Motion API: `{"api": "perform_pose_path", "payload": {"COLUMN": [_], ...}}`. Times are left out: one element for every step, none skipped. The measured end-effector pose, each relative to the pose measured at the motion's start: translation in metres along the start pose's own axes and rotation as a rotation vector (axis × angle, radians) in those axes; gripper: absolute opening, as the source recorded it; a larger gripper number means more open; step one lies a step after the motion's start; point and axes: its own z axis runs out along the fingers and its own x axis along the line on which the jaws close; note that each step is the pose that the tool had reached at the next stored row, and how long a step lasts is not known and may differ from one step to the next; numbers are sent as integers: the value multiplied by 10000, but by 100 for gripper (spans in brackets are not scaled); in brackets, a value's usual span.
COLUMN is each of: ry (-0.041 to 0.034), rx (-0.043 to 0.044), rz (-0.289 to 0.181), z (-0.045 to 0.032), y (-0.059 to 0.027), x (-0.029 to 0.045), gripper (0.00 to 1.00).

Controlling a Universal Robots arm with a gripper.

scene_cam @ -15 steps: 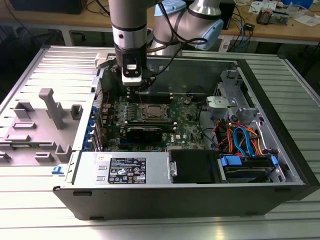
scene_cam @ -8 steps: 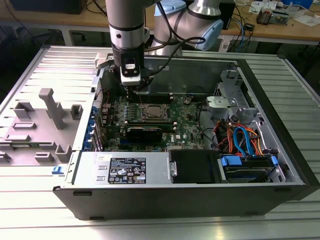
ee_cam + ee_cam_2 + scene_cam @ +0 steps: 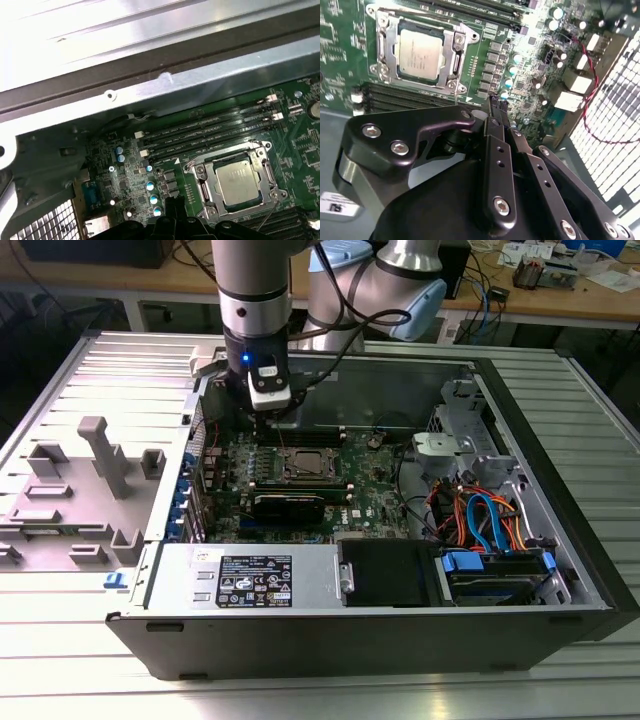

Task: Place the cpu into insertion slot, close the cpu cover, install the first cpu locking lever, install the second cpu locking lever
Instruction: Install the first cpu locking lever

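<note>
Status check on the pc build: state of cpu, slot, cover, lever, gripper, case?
cpu: seated in the insertion slot, metal top up.
cpu cover: down, framing the cpu.
locking lever: thin wire along the slot's edge; latched or not, cannot tell.
gripper: shut, nothing between its tips, beside the slot.
computer case: open, inside exposed.

We've got a silvery-grey cpu (image 3: pixel 420 52), silver cpu cover (image 3: pixel 451 62), green mobo (image 3: pixel 345 50) w/ black RAM slots (image 3: pixel 210 132), blue + orange cables (image 3: pixel 482 518).
</note>
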Motion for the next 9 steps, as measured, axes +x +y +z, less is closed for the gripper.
{"api": "perform_pose_path", "payload": {"ry": [10,27,41,51,63,66,69,71,71], "rx": [1,3,4,5,7,7,7,9,8], "rz": [-173,-484,-739,-919,-1123,-1199,-1250,-1264,-1269], "z": [1,3,5,7,9,11,14,15,16], "y": [0,0,0,0,0,6,24,40,54], "x": [0,0,0,0,0,1,6,10,13], "gripper": [11,11,11,11,11,11,11,11,11]}}
